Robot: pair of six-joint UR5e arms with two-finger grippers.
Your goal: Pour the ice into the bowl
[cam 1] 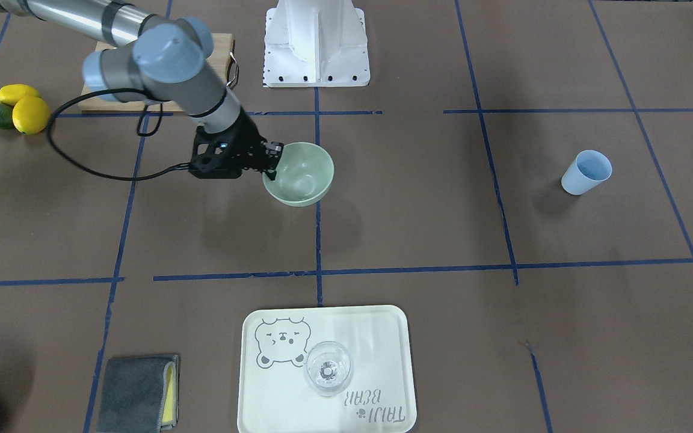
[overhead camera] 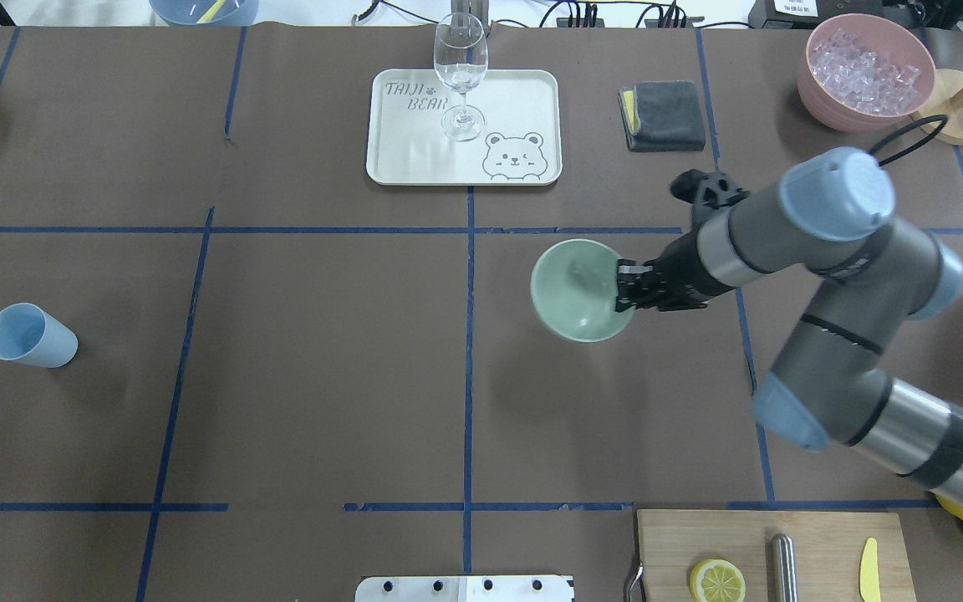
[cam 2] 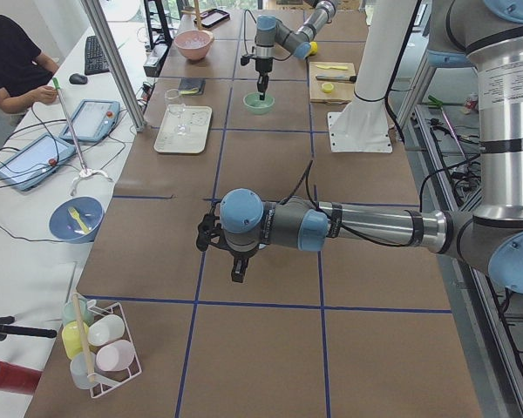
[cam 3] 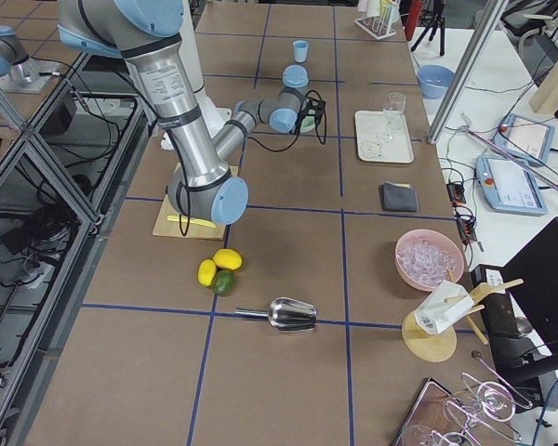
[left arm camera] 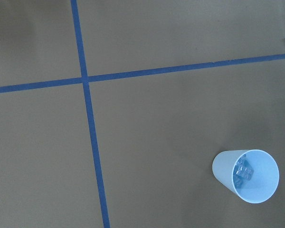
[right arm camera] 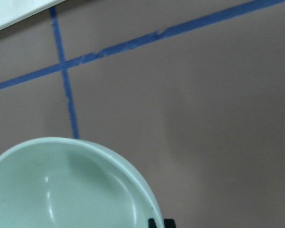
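The pale mint-green bowl (cam 1: 299, 174) is held in the air near the table's middle; it also shows in the overhead view (overhead camera: 573, 288) and the right wrist view (right arm camera: 61, 190). It looks empty. My right gripper (cam 1: 272, 161) is shut on the bowl's rim, one finger inside and one outside. A blue cup (overhead camera: 30, 336) stands far off on my left side. The left wrist view shows several clear ice cubes (left arm camera: 244, 171) inside it. My left gripper (cam 2: 236, 268) hangs above the table some way from the cup, shown only in the exterior left view, so I cannot tell its state.
A pale tray (overhead camera: 523, 92) with a wine glass (overhead camera: 460, 71) stands at the far side. A grey cloth (overhead camera: 661, 115) and a pink container of ice (overhead camera: 864, 67) are far right. A cutting board (overhead camera: 816, 535) with a lemon half lies near my base. A metal scoop (cam 3: 293, 314) lies by the lemons.
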